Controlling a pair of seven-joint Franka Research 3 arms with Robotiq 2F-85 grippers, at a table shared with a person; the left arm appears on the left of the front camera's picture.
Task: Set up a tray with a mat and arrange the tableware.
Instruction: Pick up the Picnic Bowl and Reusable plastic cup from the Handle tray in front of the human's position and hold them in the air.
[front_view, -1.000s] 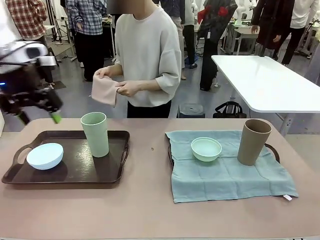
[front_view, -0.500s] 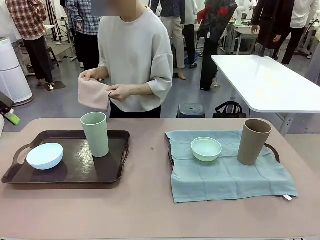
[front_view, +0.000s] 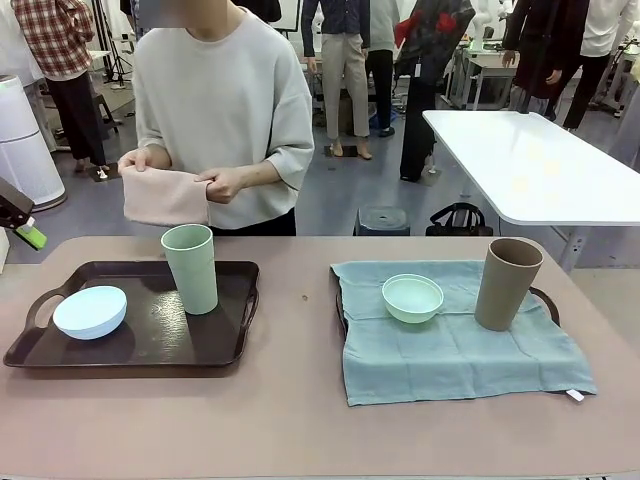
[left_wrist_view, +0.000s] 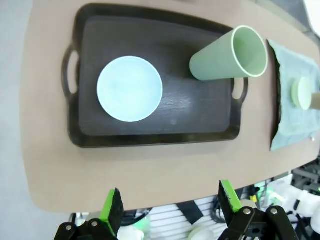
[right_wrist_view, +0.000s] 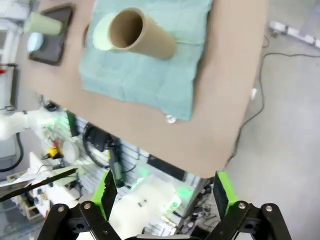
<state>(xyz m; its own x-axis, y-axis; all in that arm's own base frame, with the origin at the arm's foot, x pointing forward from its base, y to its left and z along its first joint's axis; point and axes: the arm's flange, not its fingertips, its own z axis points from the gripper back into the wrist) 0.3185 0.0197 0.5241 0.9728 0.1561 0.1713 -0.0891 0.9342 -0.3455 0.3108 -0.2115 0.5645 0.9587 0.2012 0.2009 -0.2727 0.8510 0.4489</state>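
No lettering, label, brand mark or number can be read on anything here.

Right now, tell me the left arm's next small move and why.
Probably keep the open left gripper back, clear of the tray: the pale green cup and the pale blue bowl sit on the bare dark tray, while the person holds the pink mat.

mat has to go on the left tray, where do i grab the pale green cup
Likely best: pinch the pale green cup across its upper wall, below the rim, coming level from the robot's side. It stands upright, tall and handleless, widening upward; the pale blue bowl sits apart to its left.
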